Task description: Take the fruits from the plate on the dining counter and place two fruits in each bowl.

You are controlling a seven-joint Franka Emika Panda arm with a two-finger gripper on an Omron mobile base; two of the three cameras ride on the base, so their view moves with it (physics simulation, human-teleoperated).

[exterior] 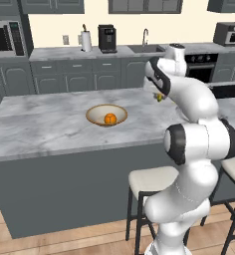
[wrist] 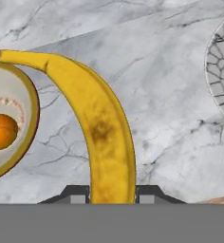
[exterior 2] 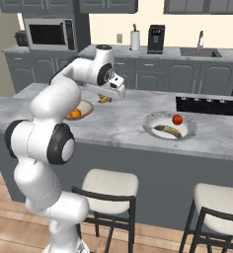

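My gripper (exterior 2: 106,98) hangs above the dining counter (exterior 2: 123,123) between bowl and plate, shut on a curved yellow banana (wrist: 104,133) that runs up between the fingertips (wrist: 76,195); from the left side the banana (exterior: 160,97) peeks out behind the arm. The tan bowl (exterior: 96,110) holds one orange (exterior: 110,118). In the hand view the bowl (wrist: 32,102) and its orange (wrist: 2,131) lie left of the banana, and the plate's grey rim (wrist: 217,71) is at the right edge. The plate (exterior 2: 150,123) carries a red fruit (exterior 2: 177,119) and a second banana (exterior 2: 168,130).
Two stools (exterior 2: 108,185) stand at the counter's near side. A dark flat block (exterior 2: 210,105) lies on the counter behind the plate. The wall counter behind has a sink (exterior 2: 200,51), a coffee machine (exterior 2: 156,39), a paper towel roll (exterior 2: 135,40) and a microwave (exterior 2: 47,33).
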